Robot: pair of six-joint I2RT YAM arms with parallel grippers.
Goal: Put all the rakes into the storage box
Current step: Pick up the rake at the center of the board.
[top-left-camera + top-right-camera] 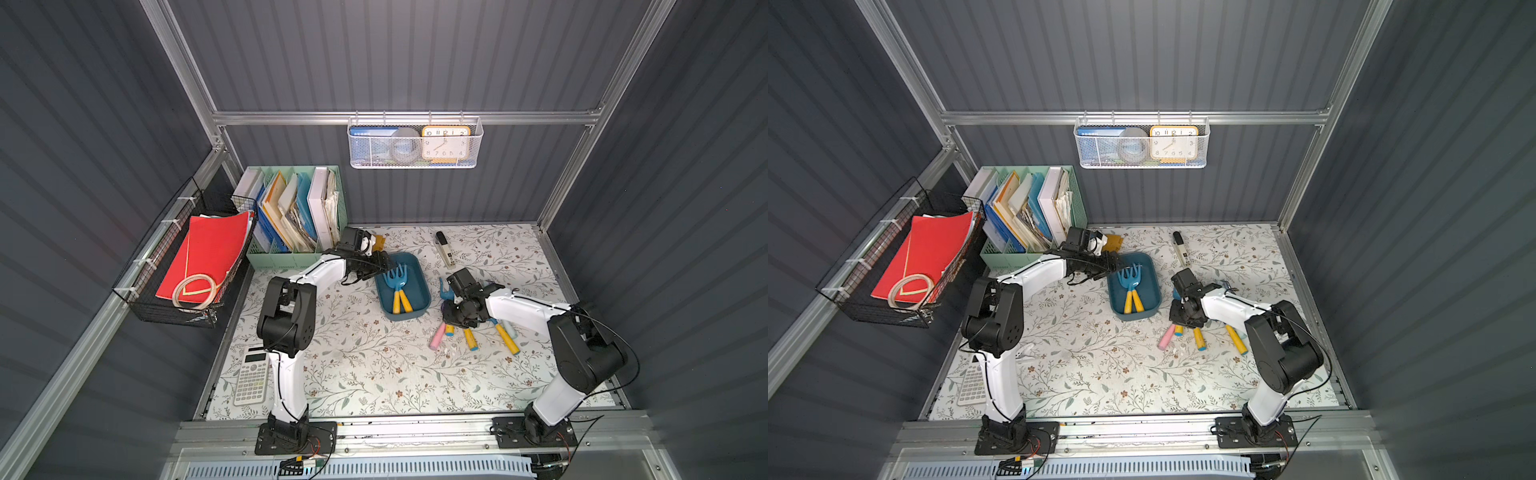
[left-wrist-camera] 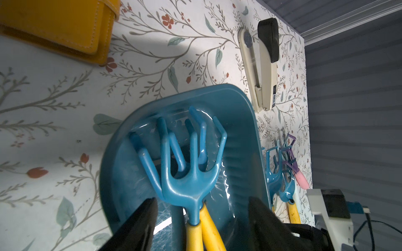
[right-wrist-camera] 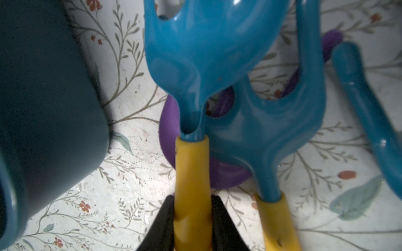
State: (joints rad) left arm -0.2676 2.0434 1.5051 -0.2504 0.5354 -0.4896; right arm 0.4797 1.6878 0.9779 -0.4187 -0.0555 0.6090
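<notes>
The storage box [image 1: 423,291] [image 1: 1156,286] [image 2: 245,121] is a dark teal tray in the middle of the floral mat. Two blue rakes with yellow handles [image 1: 397,282] [image 1: 1130,282] [image 2: 189,180] lie inside it. My left gripper [image 1: 384,266] [image 1: 1115,264] [image 2: 202,202] hovers open over the box's far left end, its fingers on either side of the rake necks without touching them. My right gripper [image 1: 451,318] [image 1: 1181,318] [image 3: 192,200] is low over the pile right of the box. It is shut on the yellow handle of a blue rake [image 3: 206,54] that rests on other tools.
The pile holds a second blue rake [image 3: 267,130], a purple tool [image 3: 221,173], a pink handle [image 1: 437,336] and yellow handles [image 1: 509,340]. A stapler [image 1: 444,248], yellow wallet [image 2: 65,28], calculator [image 1: 251,376], green file organizer [image 1: 291,216] and black wire basket [image 1: 187,266] stand around.
</notes>
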